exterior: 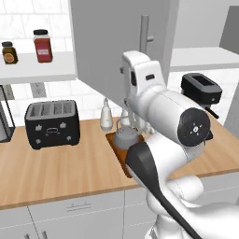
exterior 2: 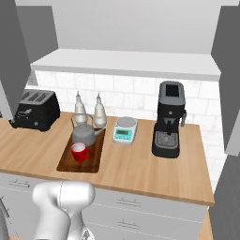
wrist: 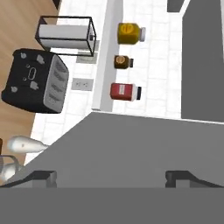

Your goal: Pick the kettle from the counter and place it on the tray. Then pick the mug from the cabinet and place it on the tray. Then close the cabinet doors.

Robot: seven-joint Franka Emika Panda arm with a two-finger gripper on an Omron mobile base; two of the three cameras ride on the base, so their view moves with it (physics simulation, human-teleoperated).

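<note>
Places given from the tray (exterior 2: 66, 164), going left to right.

Far left: black toaster (exterior 2: 35, 110) on the worktop (exterior 2: 140, 171), well apart from the tray, with bare wood between. Above and left of it, a white shelf (exterior: 37, 67) with a red-filled jar (exterior: 42, 45) and a smaller dark jar (exterior: 9, 52).

On the tray itself: grey kettle (exterior 2: 84, 132) at the back end, red mug (exterior 2: 80, 152) just in front of it, near the middle. Front strip of the tray bare. Tray's front rim short of the worktop's front edge, a band of wood left between them.

Just behind the tray: two white bottles (exterior 2: 80, 105) side by side against the tiled wall.

Just right of the tray: small kitchen scale (exterior 2: 124, 130), near its back corner. Farther right: black coffee machine (exterior 2: 168, 119), with open wood in front of it out to the worktop's right edge.

Above the tray: cabinet (exterior 2: 126, 61) with its white shelf bare. Left door (exterior: 116, 46) swung out over the worktop, silver bar handle (exterior: 144, 35) facing the arm. Right door (exterior 2: 229, 79) likewise out at the right edge.

Gripper (wrist: 111, 177) up beside the left door, fingertips (wrist: 43, 177) spread wide, nothing between them, a flat grey door face close ahead.
</note>
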